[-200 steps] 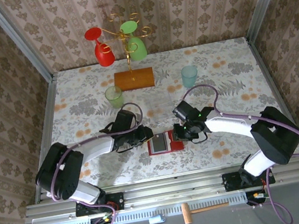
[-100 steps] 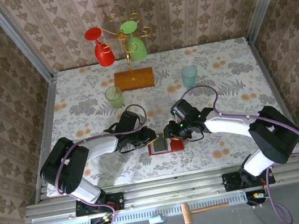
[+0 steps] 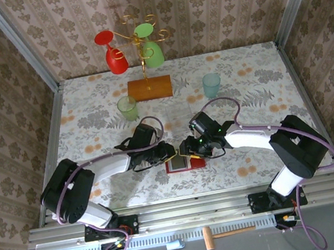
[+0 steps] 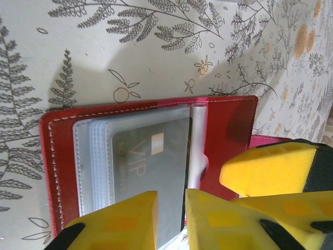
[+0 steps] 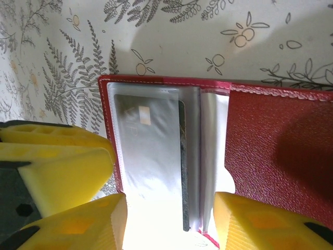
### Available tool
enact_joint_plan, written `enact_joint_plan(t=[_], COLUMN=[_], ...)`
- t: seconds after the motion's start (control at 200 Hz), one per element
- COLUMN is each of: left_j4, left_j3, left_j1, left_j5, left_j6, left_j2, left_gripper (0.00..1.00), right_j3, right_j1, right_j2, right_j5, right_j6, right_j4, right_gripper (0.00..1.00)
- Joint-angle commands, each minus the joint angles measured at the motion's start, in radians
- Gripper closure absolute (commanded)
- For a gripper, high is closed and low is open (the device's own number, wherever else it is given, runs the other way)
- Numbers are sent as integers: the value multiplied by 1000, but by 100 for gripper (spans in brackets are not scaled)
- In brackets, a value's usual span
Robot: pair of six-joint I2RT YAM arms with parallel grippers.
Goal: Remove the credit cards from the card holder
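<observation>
I see the card holder [image 4: 229,125] lying open on the worktop [image 4: 130,62] between both claws. Its clear sleeves [image 5: 208,156] hold a dark credit card [image 4: 151,166] printed "VIP". My right claw [image 5: 167,224] stands open astride the sleeves. My left claw [image 4: 171,224] is nearly closed at the sleeve edge; whether it grips, I cannot tell.

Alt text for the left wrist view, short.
Open red card holder on a floral table, a dark VIP card in its clear sleeve. Yellow fingers of the left pincer stand close together astride the sleeve's edge.
</observation>
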Motion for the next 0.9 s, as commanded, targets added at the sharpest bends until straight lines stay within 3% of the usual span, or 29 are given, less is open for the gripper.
enact_joint_plan(t=[0.0,0.335,0.44,0.615,0.89], left_j4=[7,-37,-58,-57,-60], left_j3=[16,19,21,19,21], left_j1=[-18,-28,-28,-27,-27], left_j5=[0,-29,-41,-42,-50], left_j6=[-25,-7,3,9,9], left_j2=[6,17,21,30,32], left_gripper=[79,80,80,82,82], right_j3=[-13,-22,-20,-12,-2], right_j1=[-5,-7,-9,-9,-9], right_j2=[22,19,38,53,81], right_j5=[-17,-18,-43,-66,-95], right_j6=[20,22,24,27,30], right_j4=[19,41,53,74,97], right_gripper=[53,54,58,74,77])
